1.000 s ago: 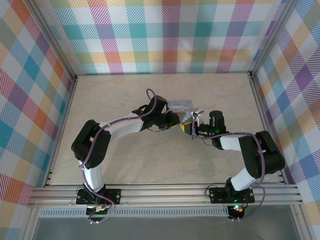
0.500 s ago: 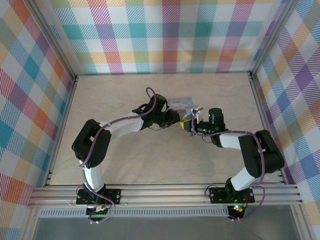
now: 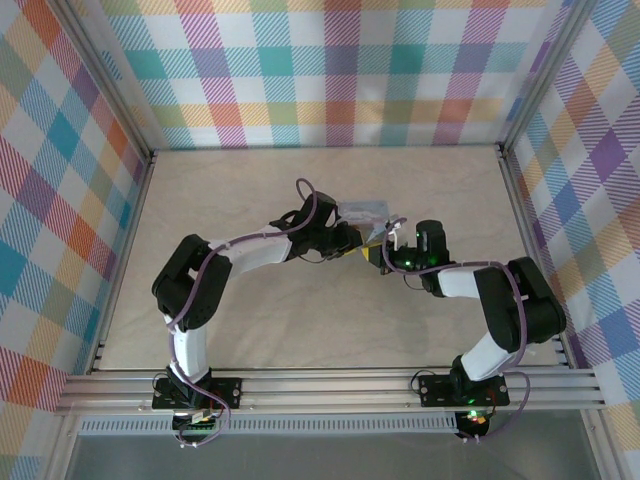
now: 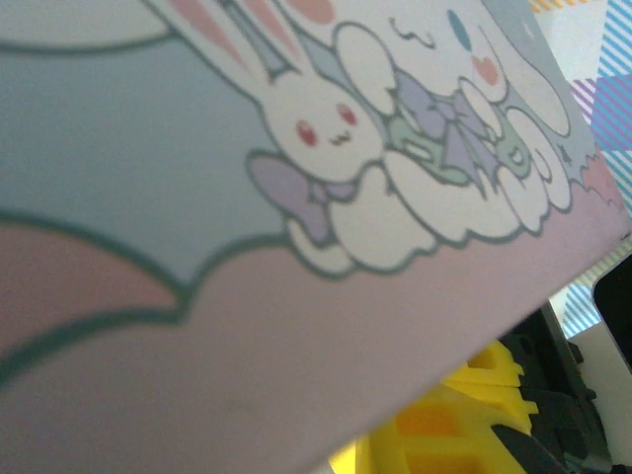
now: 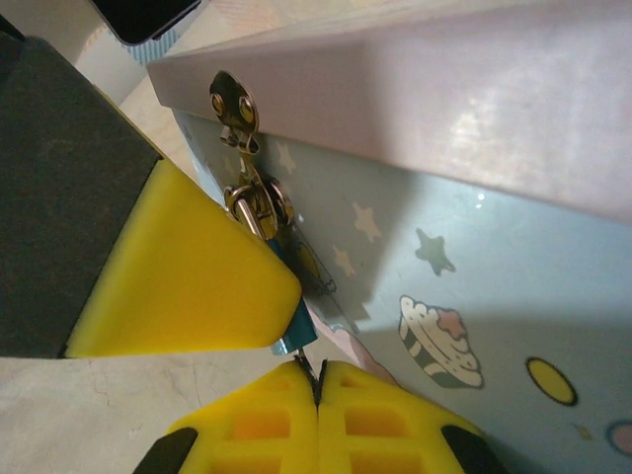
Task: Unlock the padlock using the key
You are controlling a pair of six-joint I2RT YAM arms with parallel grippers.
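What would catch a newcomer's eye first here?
The pastel cartoon tin with its white bunny stands out, in the middle of the table. On its blue side a brass hasp carries a teal padlock, and below it the right pincer is pinched shut on a thin sliver, likely the key.

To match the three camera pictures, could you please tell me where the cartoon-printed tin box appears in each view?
Top external: the tin box lies mid-table, just beyond where the two arms' ends meet.
Left wrist: its bunny-printed face spans the frame from the upper left down to the right edge.
Right wrist: its starred blue side takes the upper right.
Shared landmark: the yellow fingers close beside the tin.
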